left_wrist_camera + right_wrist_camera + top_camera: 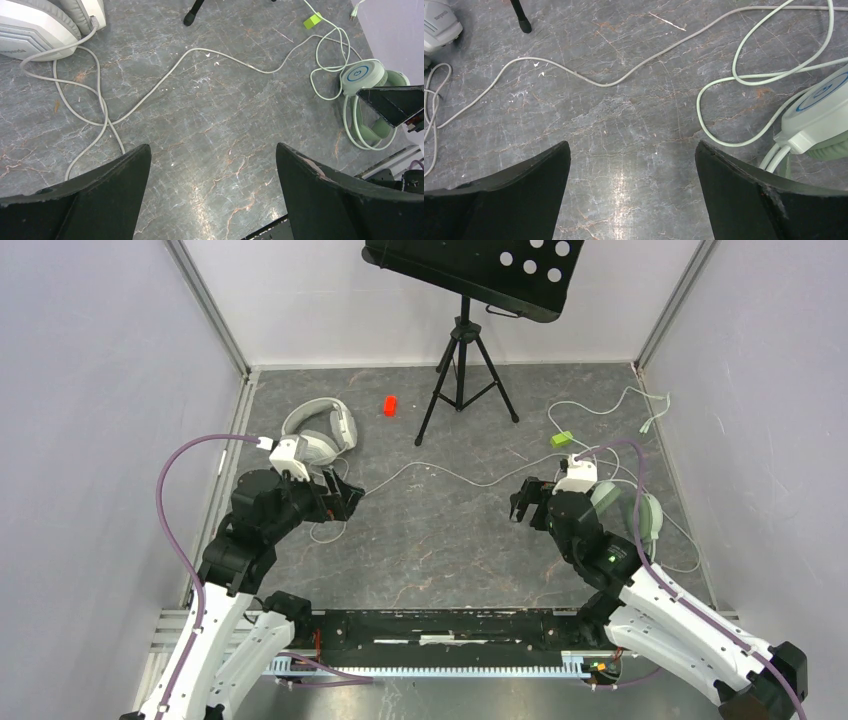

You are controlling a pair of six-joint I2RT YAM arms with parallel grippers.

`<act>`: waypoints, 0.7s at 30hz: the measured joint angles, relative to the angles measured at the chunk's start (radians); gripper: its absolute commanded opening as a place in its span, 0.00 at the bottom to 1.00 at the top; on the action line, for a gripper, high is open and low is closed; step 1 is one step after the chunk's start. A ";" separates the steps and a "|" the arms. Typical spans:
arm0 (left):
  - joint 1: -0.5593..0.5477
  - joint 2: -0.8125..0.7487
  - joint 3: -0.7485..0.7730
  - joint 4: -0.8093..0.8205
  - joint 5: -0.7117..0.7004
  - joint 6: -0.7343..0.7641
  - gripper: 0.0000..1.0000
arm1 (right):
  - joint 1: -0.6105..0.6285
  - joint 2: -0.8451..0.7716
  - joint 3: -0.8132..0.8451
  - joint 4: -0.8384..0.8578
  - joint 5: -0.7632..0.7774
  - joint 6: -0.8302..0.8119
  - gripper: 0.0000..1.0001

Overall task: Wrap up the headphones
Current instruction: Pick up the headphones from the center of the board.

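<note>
The white-grey headphones [320, 430] [35, 25] lie at the back left, just behind my left gripper [350, 498] [212, 147]. Their grey cable [450, 475] [200, 50] [574, 75] loops near the earcup and trails right across the floor. The mint-green headphones [640, 512] [362, 77] [824, 112] lie at the right, partly hidden by my right arm, with their pale cable [620, 405] [744, 75] coiled behind them. My right gripper [525, 502] [631, 145] hovers left of them. Both grippers are open, facing each other, with only bare floor between their fingers.
A black music stand on a tripod [462, 360] stands at the back centre; one of its feet [189, 20] [524, 25] shows in both wrist views. A small red piece [390, 405] lies left of it. A green block [561, 438] [312, 21] sits on the mint cable. Walls close in three sides.
</note>
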 measured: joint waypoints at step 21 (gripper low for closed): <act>0.000 0.000 -0.005 0.000 0.001 0.000 1.00 | 0.000 0.089 0.027 -0.228 0.208 0.254 0.94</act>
